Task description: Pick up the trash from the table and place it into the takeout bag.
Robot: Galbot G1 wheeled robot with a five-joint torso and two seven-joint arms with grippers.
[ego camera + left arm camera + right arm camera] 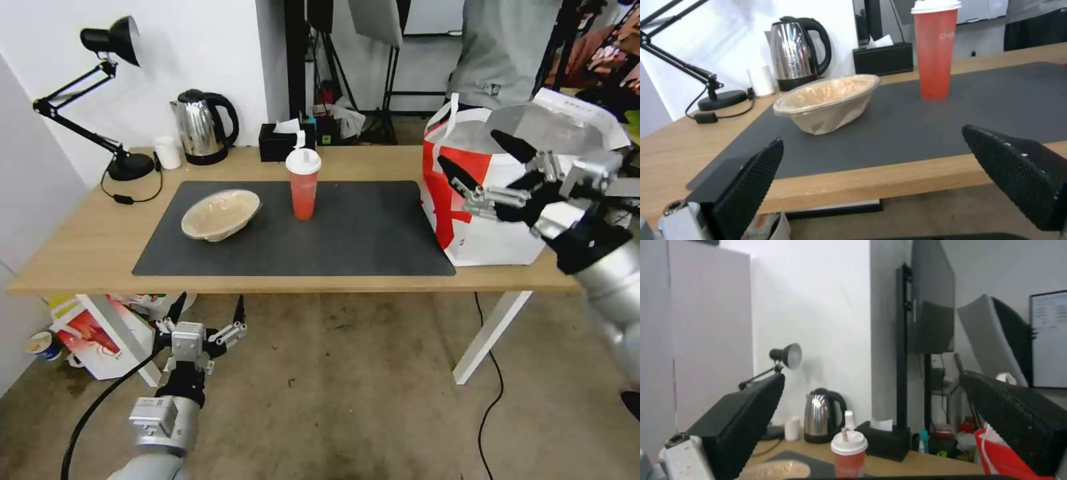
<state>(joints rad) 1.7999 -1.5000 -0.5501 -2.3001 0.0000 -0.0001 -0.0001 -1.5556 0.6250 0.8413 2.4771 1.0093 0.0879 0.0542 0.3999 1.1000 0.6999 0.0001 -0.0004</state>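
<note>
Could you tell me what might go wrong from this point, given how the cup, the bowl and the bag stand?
The red cup is tall and narrow, so a sideways nudge could tip it onto the mat. The beige bowl sits tilted and looks thin, so it may slip or crumple when gripped. The open right gripper hangs at the takeout bag rim and could snag it. The left gripper waits open below the table edge.

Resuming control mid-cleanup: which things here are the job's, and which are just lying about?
Job: beige oval bowl, red cup, takeout bag, open right gripper, open left gripper.
Lying about: kettle, tissue box, desk lamp.
</note>
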